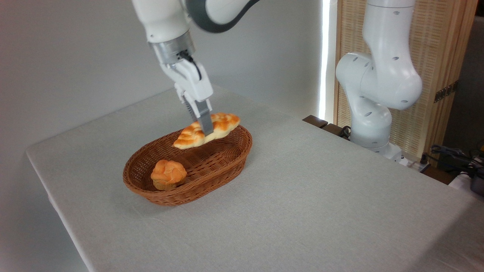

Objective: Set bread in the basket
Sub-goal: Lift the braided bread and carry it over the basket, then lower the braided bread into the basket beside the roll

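The gripper [204, 129] is clamped across the middle of the bread [223, 124], its fingers pinching the loaf from both sides. The bread hangs tilted above the far half of the basket [227, 158], its lower end dipping inside the basket rim, apparently not yet resting on the weave. The loaf looks light and fairly stiff, since it keeps its shape from a single midpoint hold; that balanced centre seems the right place to grip, though its glazed crust may be slick. Inside the basket, at its near end, sits a small round bun [168, 174]. The basket stands on the bench [321, 196].
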You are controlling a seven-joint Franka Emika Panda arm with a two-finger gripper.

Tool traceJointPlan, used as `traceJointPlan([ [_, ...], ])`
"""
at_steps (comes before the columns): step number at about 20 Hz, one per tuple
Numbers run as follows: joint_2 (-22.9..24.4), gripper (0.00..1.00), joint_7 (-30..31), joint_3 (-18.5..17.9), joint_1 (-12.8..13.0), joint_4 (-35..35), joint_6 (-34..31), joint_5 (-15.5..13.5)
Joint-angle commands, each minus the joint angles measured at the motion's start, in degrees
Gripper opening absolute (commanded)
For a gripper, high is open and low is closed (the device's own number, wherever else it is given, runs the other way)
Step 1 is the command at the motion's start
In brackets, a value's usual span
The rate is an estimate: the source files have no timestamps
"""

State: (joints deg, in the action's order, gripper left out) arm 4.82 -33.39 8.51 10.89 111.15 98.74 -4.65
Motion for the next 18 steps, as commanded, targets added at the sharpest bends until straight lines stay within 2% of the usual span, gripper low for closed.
traceJointPlan([
  [1, -3.4, 0.43, 3.1, 1.2, -0.2, -1.5, 2.1, 0.2],
  [2, -3.7, 0.71, 3.2, 1.4, -0.2, -1.5, 2.2, 0.2],
  [3, -3.8, 0.87, 3.1, 1.5, -0.2, -1.0, 2.1, 0.3],
  [4, -3.8, 0.92, 3.1, 1.5, -0.2, -0.8, 2.1, 0.3],
  [6, -3.9, 0.96, 3.0, 1.6, -0.2, 0.2, 2.0, 1.3],
  [8, -3.9, 0.97, 3.1, 3.3, 0.0, 1.8, 1.9, 4.5],
  [18, -3.8, 1.00, 3.0, 3.3, -0.2, 1.8, 2.0, 4.9],
])
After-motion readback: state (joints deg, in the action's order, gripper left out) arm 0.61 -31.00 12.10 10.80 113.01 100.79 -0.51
